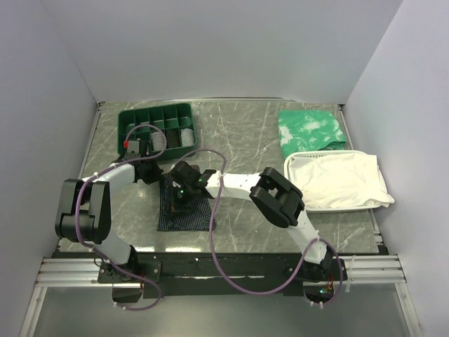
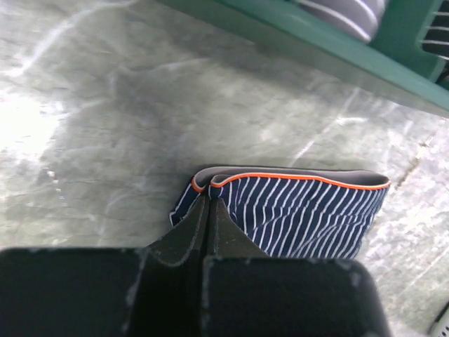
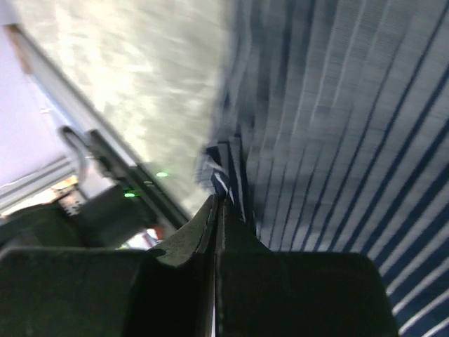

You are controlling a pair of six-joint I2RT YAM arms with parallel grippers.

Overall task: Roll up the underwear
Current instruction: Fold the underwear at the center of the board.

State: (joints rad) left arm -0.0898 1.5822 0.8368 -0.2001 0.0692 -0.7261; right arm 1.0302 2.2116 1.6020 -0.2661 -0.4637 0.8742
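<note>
The underwear (image 1: 185, 210), navy with thin light stripes and an orange-trimmed grey waistband, lies flat on the marble table between the arms. My left gripper (image 1: 160, 175) sits at its far left corner. In the left wrist view that left gripper (image 2: 208, 200) is shut, its tips pinching the waistband edge of the underwear (image 2: 309, 210). My right gripper (image 1: 184, 188) is at the garment's left edge, toward the front. In the right wrist view the right gripper (image 3: 223, 200) is shut on a raised pleat of the underwear (image 3: 337, 140).
A green compartment tray (image 1: 126, 119) holding rolled items stands just behind the left gripper, its wall (image 2: 337, 56) close in the left wrist view. A green-and-white cloth (image 1: 311, 130) and a white cloth in a basket (image 1: 337, 181) lie at the right.
</note>
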